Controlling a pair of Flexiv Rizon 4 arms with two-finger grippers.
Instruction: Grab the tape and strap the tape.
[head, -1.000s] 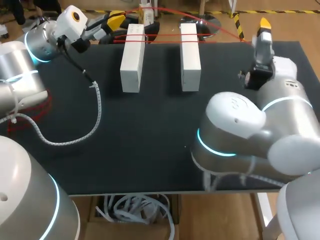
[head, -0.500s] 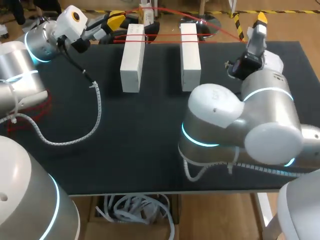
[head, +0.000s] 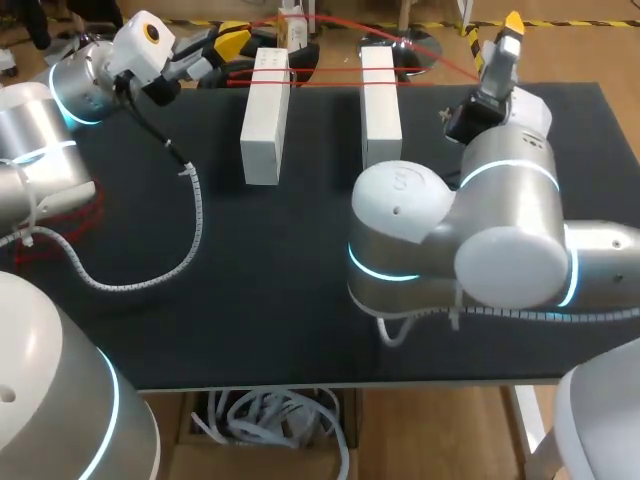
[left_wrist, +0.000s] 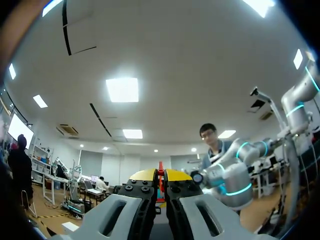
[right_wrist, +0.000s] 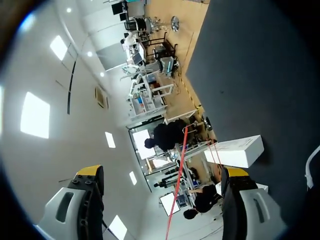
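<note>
Holding station far left, our left gripper (head: 230, 43) pinches the red tape (head: 325, 70), which spans both white blocks (head: 265, 120). Our right gripper (head: 503, 35), fingers wide and empty, has advanced toward the tape's right end; second grasp pending.

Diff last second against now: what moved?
Right arm swung its elbow toward the table's middle, and the right gripper, open, slid toward the far edge. Left gripper, red tape and both white blocks stayed put.
</note>
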